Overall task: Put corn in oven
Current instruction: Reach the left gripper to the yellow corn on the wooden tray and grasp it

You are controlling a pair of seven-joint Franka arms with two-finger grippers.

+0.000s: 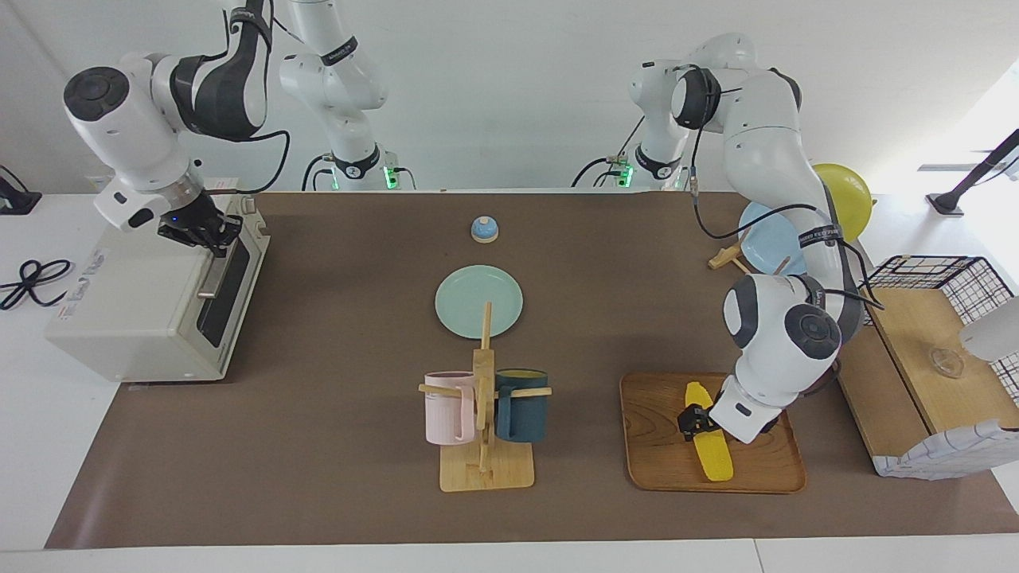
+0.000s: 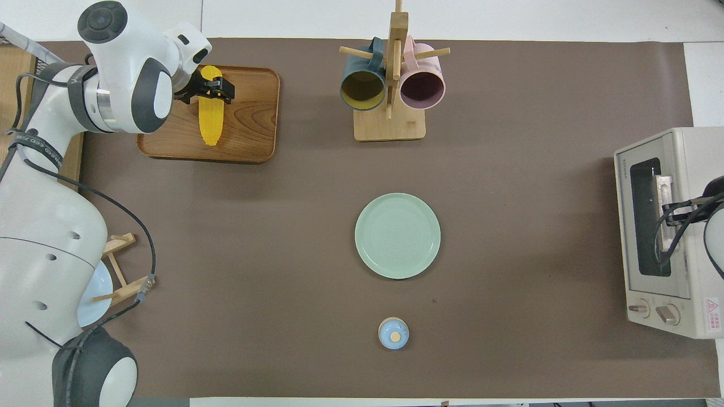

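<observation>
The yellow corn (image 1: 711, 450) (image 2: 209, 121) lies lengthwise on a wooden tray (image 1: 661, 446) (image 2: 249, 113) toward the left arm's end of the table. My left gripper (image 1: 692, 420) (image 2: 210, 90) is down on the cob's upper half, open, with a finger on each side of it. The off-white oven (image 1: 135, 310) (image 2: 696, 169) stands at the right arm's end, its dark glass door closed. My right gripper (image 1: 201, 233) is shut at the door's bar handle (image 1: 210, 276). In the overhead view the right gripper is in sight.
A wooden rack with a pink and a dark blue mug (image 1: 486, 430) (image 2: 390, 113) stands mid-table beside the tray. A green plate (image 1: 478, 301) (image 2: 397, 236) and a small blue knob (image 1: 484, 229) lie nearer the robots. A wire-and-wood basket box (image 1: 931, 350) sits past the tray.
</observation>
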